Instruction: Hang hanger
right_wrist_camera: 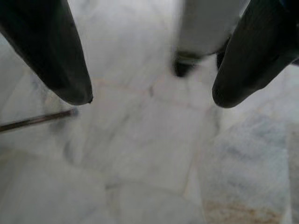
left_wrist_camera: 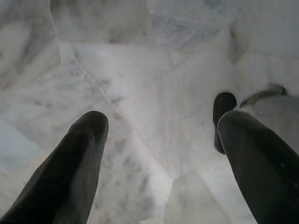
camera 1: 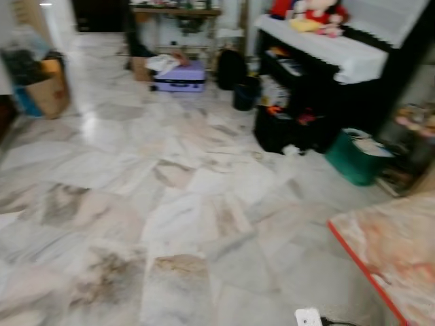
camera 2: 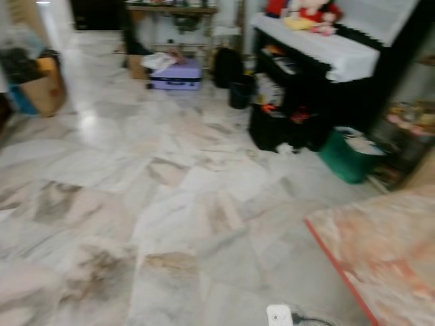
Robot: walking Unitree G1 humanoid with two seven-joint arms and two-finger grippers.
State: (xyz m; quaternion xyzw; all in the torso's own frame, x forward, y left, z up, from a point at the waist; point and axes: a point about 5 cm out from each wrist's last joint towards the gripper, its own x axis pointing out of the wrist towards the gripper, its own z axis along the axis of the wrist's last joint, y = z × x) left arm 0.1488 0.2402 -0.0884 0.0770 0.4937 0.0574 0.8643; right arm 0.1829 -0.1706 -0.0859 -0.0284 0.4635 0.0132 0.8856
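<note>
Walking blurs your head views; you risk clipping the red-edged table (camera 1: 387, 251) or the white plug (camera 1: 308, 317) on the marble floor (camera 1: 170, 204). Left gripper (left_wrist_camera: 161, 123) and right gripper (right_wrist_camera: 152, 95) hang with jaws wide, holding nothing. No hanger can be made out.

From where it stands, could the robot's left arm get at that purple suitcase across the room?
Probably not. The purple suitcase lies far across the marble floor, while the left gripper hangs open over bare tiles.
</note>
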